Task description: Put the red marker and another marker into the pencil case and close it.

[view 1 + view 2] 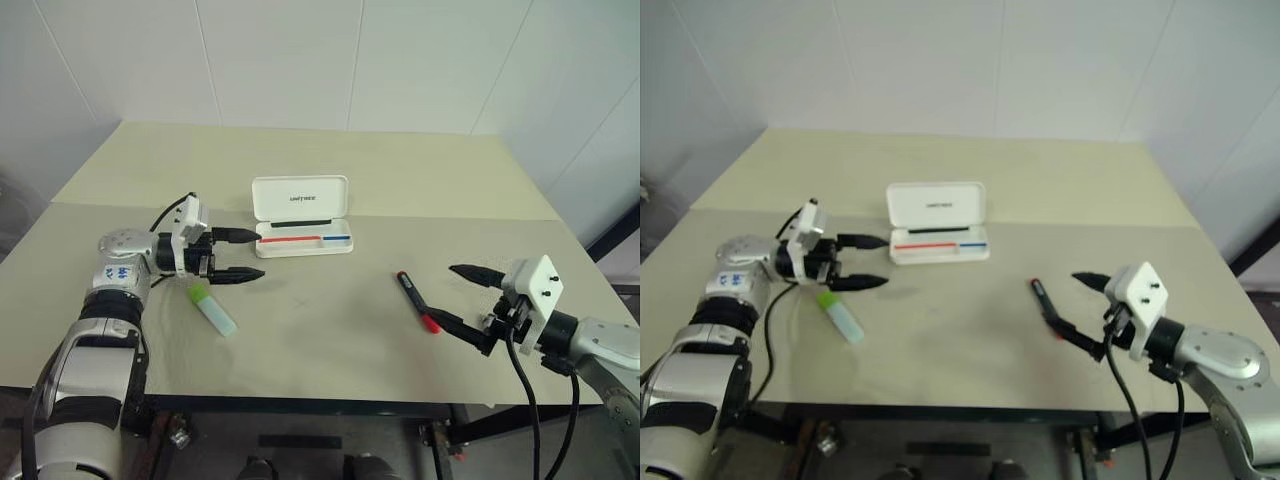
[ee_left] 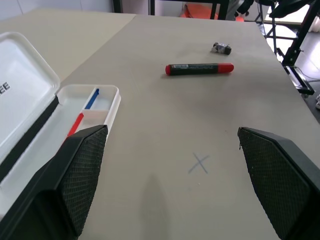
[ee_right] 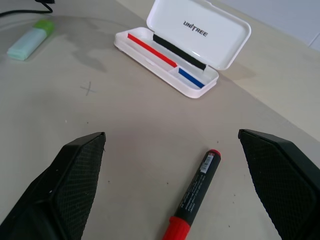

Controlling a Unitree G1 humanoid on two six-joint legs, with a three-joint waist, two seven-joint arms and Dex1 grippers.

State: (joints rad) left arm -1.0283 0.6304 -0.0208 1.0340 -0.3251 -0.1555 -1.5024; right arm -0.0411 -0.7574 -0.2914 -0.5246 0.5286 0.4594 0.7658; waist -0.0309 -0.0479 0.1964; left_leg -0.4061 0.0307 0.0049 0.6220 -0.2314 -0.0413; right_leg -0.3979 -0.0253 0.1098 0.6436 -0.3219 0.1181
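A: Start at the grippers. Left one?

B: Left gripper [image 1: 240, 255] hangs over the table [image 1: 330, 330] on the robot's left, its two black fingers spread wide, nothing between them. It points sideways toward the table's middle. One fingertip reaches the left end of the pencil case [image 1: 302, 218]; whether it touches I cannot tell.

A: And the right?

B: Right gripper [image 1: 462, 297] sits near the front right, fingers also spread wide and empty. It points toward the table's middle.

A: What lies closest to each?

B: The red marker [image 1: 417, 301] lies flat on the table just ahead of the right gripper. In the right wrist view it lies between the two fingers' lines, black barrel with red ends, apart from both pads. In the head view the lower fingertip comes very close to its near red end; contact is unclear.

A: The other marker?

B: The green marker [image 1: 211, 307], pale mint barrel with a bright green cap, lies flat just in front of the left gripper, on the near side of it, not between its fingers.

A: The case itself?

B: Open, lid raised at the back, dark lettering on the lid's inner face. Tray facing up with a red stripe and a blue stripe, no markers inside. It sits mid-table, behind both markers, well apart from the red one.

A: Anything else?

B: A faint pencilled cross [image 2: 199, 163] marks the bare tabletop between the grippers.
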